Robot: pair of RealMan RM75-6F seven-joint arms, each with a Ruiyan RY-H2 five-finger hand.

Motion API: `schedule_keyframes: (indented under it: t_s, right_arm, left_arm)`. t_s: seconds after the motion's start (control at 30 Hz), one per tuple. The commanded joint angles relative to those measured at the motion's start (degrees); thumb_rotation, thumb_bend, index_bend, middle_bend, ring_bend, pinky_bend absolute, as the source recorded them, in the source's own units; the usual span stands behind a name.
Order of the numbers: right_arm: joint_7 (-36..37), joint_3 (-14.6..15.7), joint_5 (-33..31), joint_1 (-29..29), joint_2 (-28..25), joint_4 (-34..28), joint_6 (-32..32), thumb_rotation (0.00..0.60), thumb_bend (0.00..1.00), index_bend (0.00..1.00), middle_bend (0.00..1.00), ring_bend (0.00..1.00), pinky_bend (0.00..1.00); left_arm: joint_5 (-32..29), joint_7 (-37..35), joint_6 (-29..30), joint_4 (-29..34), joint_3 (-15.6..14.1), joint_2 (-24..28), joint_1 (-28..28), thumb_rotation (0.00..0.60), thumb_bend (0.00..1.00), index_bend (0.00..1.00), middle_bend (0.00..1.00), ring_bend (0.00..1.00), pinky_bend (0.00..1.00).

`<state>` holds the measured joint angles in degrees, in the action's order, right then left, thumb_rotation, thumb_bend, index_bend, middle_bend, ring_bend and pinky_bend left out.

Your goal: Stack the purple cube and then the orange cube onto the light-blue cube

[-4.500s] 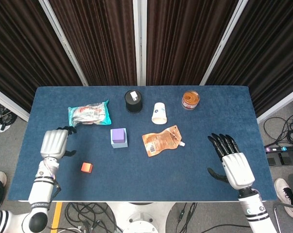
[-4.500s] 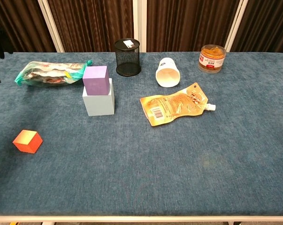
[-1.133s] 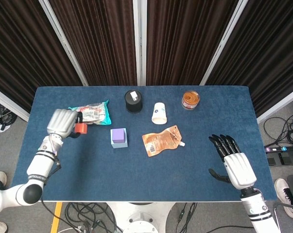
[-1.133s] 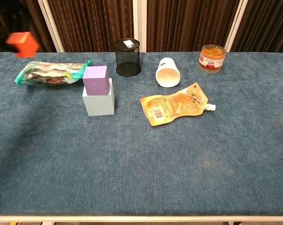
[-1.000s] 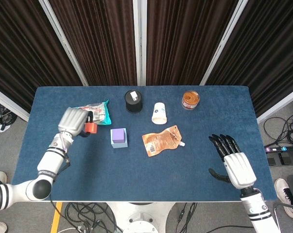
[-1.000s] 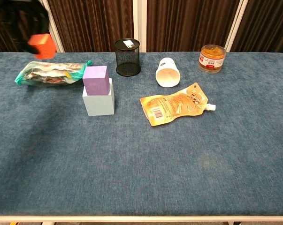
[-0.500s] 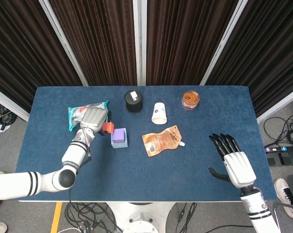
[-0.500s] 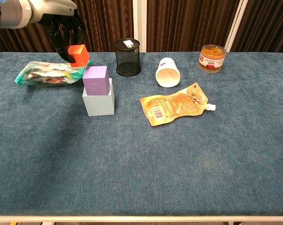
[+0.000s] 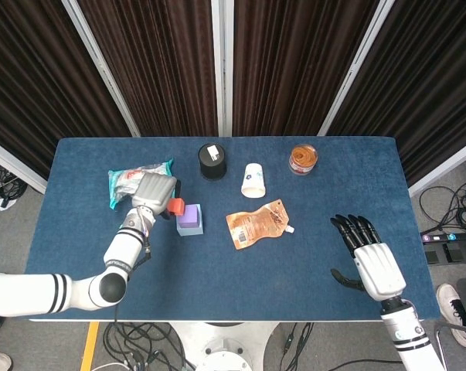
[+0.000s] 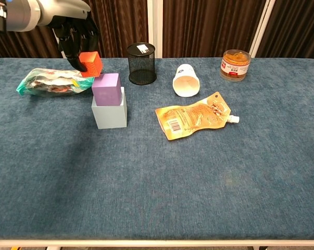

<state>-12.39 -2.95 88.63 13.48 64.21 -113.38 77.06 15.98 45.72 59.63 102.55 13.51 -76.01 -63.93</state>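
The robot's left hand (image 10: 73, 28) grips the orange cube (image 10: 91, 63) in the air just above and to the left of the purple cube (image 10: 106, 88), which sits stacked on the light-blue cube (image 10: 110, 113) on the blue surface (image 10: 198, 182). The right hand (image 9: 372, 259) rests well apart near the surface's right edge, holding nothing, its fingers spread. A snack bag (image 10: 50, 83), black mesh cup (image 10: 141, 63), tipped paper cup (image 10: 186, 80), orange pouch (image 10: 196, 115) and jar (image 10: 235, 64) lie around the stack.
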Motion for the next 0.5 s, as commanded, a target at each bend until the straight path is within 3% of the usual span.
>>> schedule_keyframes:
  t_s: [0.03,0.5]
  right_arm:
    - [0.2,-0.1,-0.1,0.0,-0.1,-0.1,0.0,0.6,0.13,0.0,0.07,0.0,0.0]
    - [1.1,0.0,0.1,0.0,-0.7,-0.2,0.0,0.6,0.13,0.0,0.07,0.0,0.0]
  left_arm:
    - [-1.8,1.1,1.7,0.7,0.0,-0.7,-1.2,0.6,0.27,0.6,0.61,0.46,0.55]
    - [-3.4,2.6,4.0,0.2,-1.0,-3.2,-2.9,0.6,0.27,0.6,0.61,0.46,0.55]
